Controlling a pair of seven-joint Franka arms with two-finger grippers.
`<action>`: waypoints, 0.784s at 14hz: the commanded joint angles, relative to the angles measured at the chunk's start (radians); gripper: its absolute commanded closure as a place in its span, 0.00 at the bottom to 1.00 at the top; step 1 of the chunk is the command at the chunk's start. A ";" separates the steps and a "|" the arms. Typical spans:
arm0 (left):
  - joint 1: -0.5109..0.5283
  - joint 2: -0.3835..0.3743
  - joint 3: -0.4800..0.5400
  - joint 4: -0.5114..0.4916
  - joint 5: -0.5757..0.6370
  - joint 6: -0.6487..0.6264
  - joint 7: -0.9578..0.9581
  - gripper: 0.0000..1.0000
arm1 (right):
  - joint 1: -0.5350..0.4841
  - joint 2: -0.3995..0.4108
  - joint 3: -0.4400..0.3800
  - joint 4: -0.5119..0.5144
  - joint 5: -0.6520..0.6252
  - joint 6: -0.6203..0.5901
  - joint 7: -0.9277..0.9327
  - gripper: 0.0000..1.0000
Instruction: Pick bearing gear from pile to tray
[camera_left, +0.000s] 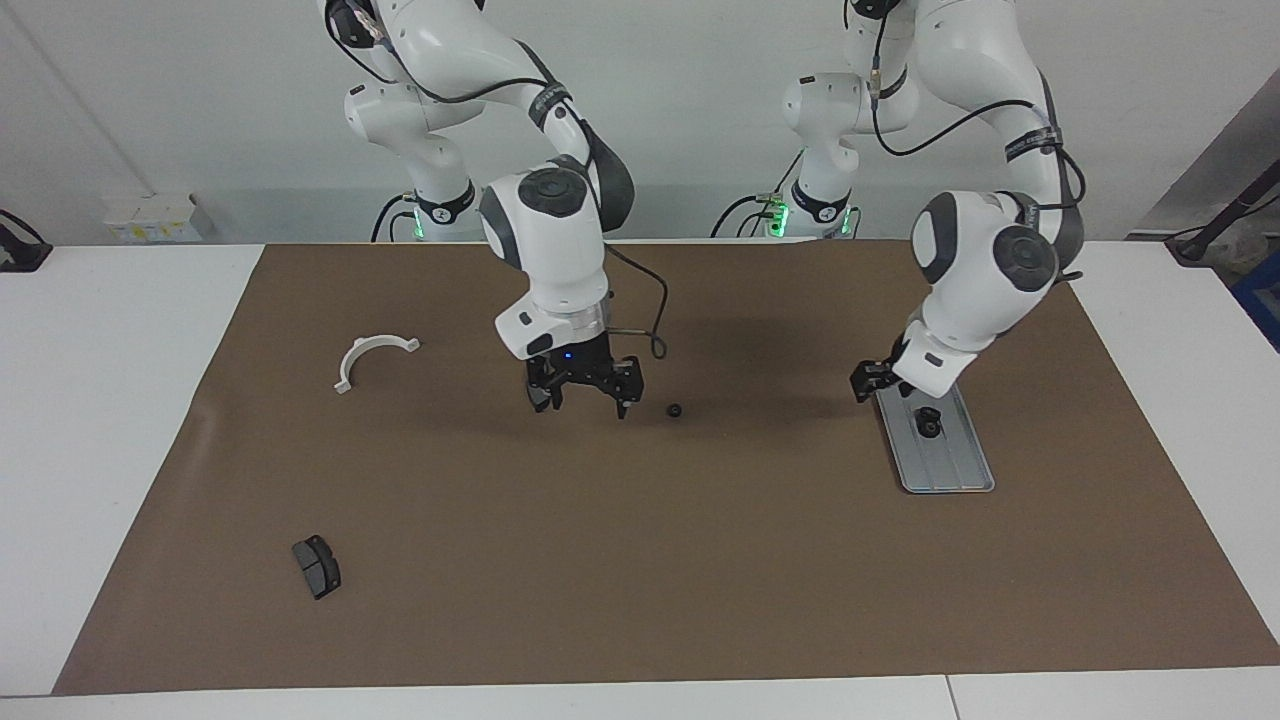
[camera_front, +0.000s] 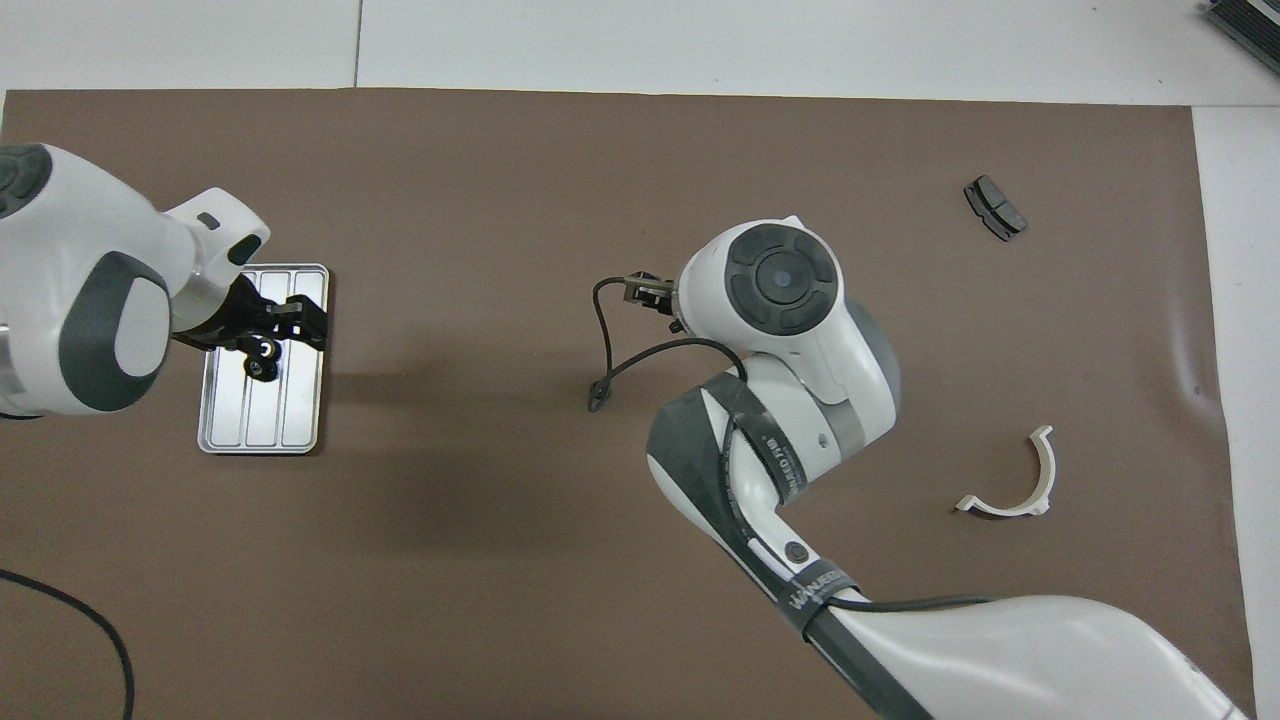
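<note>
— Small round black bearing gear (camera_left: 674, 411) loose on the mat (camera_left: 700, 580), just beside the right gripper (camera_left: 583, 400), on its tray (camera_left: 950, 472) side.
— Facing view only: gripper apart, empty. From overhead, hidden under the wrist.
— Second gear (camera_left: 929, 423) in the tray, by the left gripper (camera_left: 866, 381); its jaws apart.

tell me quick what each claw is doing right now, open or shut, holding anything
Left claw: above the tray's end nearest the robots; part open; holds nothing visible.
Right claw: open, empty, above the mat beside a small black gear.
</note>
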 joint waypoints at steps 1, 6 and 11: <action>-0.114 -0.001 0.014 -0.008 0.003 0.067 -0.175 0.27 | -0.086 -0.099 0.012 -0.057 0.008 -0.062 -0.085 0.00; -0.306 0.094 0.014 -0.006 0.000 0.251 -0.398 0.28 | -0.226 -0.246 0.011 -0.052 0.014 -0.219 -0.243 0.00; -0.372 0.123 0.011 -0.008 -0.003 0.330 -0.391 0.28 | -0.321 -0.288 0.000 0.023 0.058 -0.371 -0.417 0.00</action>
